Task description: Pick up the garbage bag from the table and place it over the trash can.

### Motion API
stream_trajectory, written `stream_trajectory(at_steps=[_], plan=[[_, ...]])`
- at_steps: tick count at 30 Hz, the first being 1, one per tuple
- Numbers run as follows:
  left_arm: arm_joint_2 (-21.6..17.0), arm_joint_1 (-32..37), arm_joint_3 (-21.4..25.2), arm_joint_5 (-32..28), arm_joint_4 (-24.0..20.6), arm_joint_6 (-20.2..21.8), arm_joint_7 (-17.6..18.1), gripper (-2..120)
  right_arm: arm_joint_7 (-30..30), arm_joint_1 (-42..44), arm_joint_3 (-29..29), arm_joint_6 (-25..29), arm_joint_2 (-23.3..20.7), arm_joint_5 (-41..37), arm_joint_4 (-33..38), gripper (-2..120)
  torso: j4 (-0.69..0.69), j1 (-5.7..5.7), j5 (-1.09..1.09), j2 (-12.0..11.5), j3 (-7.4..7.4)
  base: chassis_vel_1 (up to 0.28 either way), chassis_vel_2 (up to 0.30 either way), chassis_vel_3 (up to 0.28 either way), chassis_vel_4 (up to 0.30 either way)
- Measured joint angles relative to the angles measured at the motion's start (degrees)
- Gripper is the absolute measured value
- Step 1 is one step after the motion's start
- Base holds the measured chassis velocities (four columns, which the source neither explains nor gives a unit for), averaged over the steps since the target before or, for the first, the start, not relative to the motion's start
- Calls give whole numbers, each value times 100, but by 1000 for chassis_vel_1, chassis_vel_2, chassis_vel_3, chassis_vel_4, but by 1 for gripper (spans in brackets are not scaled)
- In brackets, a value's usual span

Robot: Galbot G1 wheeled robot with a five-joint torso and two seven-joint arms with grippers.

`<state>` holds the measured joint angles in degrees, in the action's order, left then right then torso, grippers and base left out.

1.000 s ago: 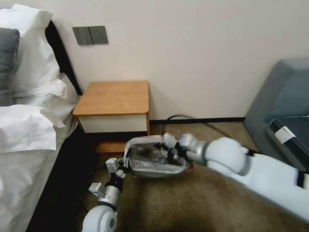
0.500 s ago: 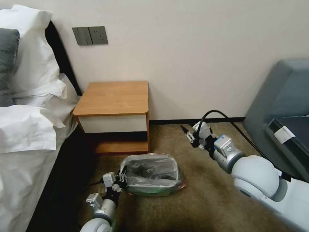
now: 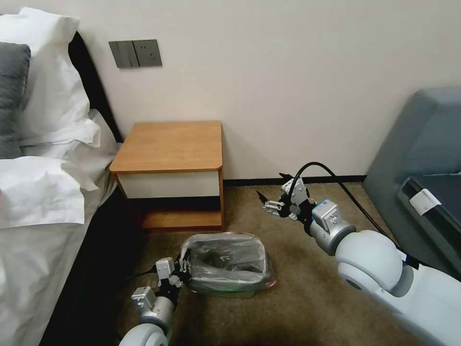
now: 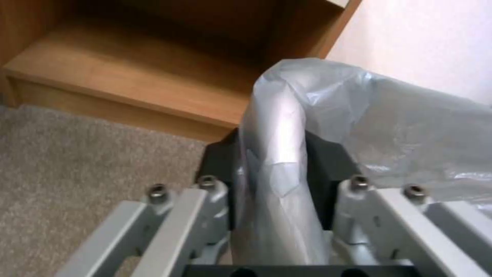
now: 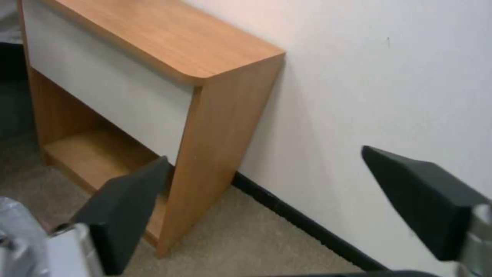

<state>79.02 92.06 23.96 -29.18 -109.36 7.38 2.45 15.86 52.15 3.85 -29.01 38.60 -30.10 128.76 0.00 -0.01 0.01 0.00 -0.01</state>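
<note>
The left gripper (image 3: 184, 270) is sitting low by the near-left corner of the trash can (image 3: 225, 283), and its dark pads (image 4: 328, 169) are pinching a fold of the garbage bag (image 3: 225, 257). The bag is lying over the can, with its rim pulled down around the can's edge, so I think the job is nearly done. Only letting go seems left.

The can is standing on the carpet (image 3: 297, 307), just in front of the table (image 3: 170, 146). The table top is bare.

Farther back, the right gripper (image 3: 269, 203) is hanging in the air beside the table, fingers spread wide, holding nothing. There is open floor around it, but the wall (image 3: 297, 86) is close behind.
</note>
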Motion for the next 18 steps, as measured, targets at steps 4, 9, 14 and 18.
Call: stream_trajectory(at_steps=[4, 9, 14, 18], plan=[[20, -13, -2, 178, -11, 35, 40, 46, 0, 7, -2, 8, 22, -4, -13, 100, 0, 0, 0, 0, 0, 0, 0, 0, 0], [37, -15, -2, 459, 0, 17, 112, 63, 0, 19, 23, 15, 53, -9, -15, 100, 0, 0, 0, 0, 0, 0, 0, 0, 0], [70, 1, -10, 841, -27, -61, 244, 82, -6, 77, 39, 20, 75, 4, 4, 100, 0, 0, -2, 0, 1, 0, 0, 0, 0], [81, 32, -32, 1040, -117, -20, 287, 97, -10, 114, 39, 21, 89, 1, 50, 100, -1, 1, -3, 0, 1, 0, 0, 0, 0]])
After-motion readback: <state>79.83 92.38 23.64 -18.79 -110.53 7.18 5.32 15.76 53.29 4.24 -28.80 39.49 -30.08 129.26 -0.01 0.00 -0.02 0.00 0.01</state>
